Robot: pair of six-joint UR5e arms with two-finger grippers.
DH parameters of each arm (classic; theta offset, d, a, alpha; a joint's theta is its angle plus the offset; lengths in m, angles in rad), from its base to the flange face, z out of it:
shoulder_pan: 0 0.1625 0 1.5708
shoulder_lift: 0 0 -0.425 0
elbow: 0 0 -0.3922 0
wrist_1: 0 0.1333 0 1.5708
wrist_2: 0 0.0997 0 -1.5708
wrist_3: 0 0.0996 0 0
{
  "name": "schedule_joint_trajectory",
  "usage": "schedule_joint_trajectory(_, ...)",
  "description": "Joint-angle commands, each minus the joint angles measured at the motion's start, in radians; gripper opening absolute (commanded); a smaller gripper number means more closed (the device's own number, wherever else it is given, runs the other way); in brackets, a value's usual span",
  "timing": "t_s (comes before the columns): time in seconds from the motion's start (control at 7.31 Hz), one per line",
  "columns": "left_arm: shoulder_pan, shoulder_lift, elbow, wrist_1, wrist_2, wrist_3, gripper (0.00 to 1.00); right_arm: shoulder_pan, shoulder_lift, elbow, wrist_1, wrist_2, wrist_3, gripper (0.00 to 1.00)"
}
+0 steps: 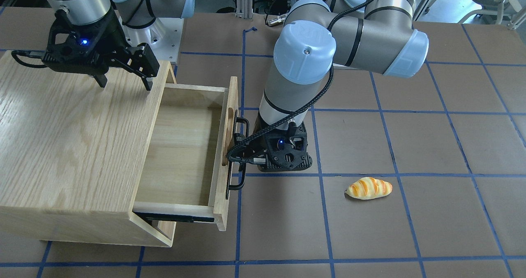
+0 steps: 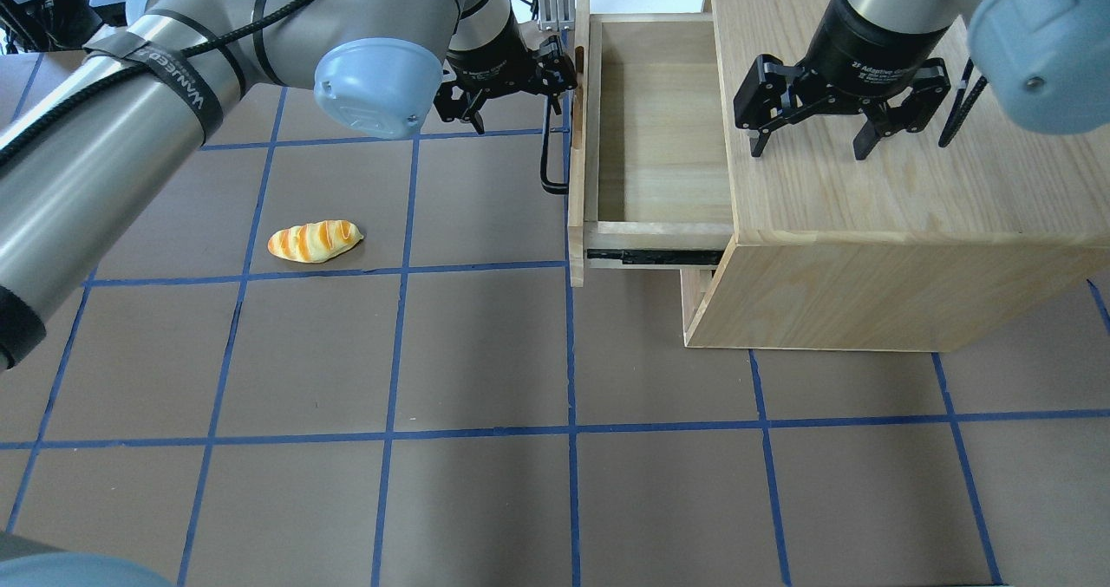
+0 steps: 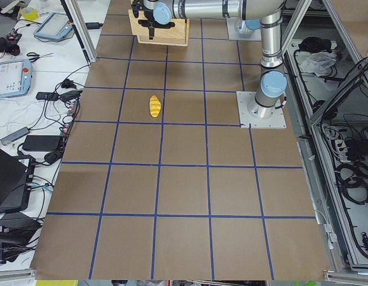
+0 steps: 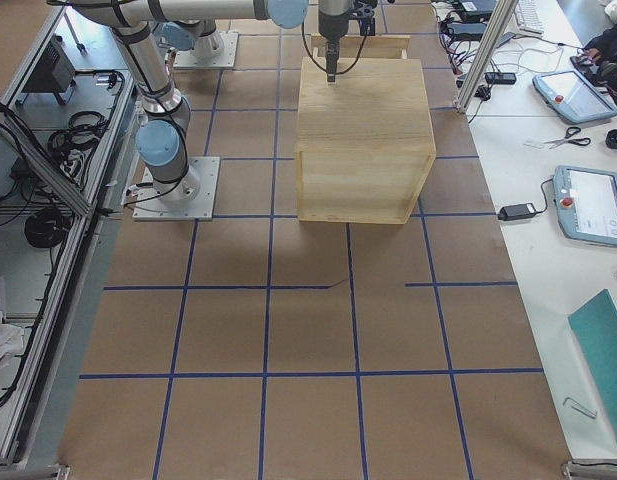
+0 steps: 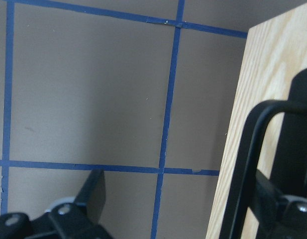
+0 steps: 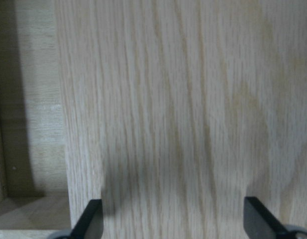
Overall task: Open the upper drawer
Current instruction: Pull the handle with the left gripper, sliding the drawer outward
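Note:
The upper drawer (image 1: pixel 181 146) (image 2: pixel 650 136) stands pulled out of the light-oak cabinet (image 1: pixel 70 146) (image 2: pixel 867 240). It looks empty, and a black slide rail shows on its side. Its front panel carries a long black bar handle (image 1: pixel 236 179) (image 2: pixel 545 162) and an oval slot. My left gripper (image 1: pixel 250 152) (image 2: pixel 542 84) is open at the handle. In the left wrist view (image 5: pixel 193 204) the handle bar (image 5: pixel 253 149) lies right against one finger (image 5: pixel 292 214). My right gripper (image 1: pixel 124 82) (image 2: pixel 808 150) (image 6: pixel 174 219) is open and empty, fingertips down over the cabinet top.
A toy bread roll (image 1: pixel 369 187) (image 2: pixel 314 241) (image 3: pixel 154 105) lies on the brown table with blue tape lines, apart from the cabinet. The lower front panel (image 2: pixel 694 301) sits below the pulled-out drawer. The cabinet (image 4: pixel 363 130) stands at the robot's right side of the table.

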Motion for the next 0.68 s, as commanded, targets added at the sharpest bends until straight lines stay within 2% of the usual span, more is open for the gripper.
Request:
schedule_joint_trajectory(0.0, 0.023, 0.010, -0.002, -0.005, 0.000, 0.002, 1.00, 0.000, 0.000, 0.000, 0.000, -0.001, 0.000, 1.00)
schedule_joint_trajectory(0.55, 0.031, 0.018, -0.010, -0.010, 0.002, 0.034, 1.00, 0.000, 0.000, 0.000, 0.000, -0.001, 0.000, 1.00)
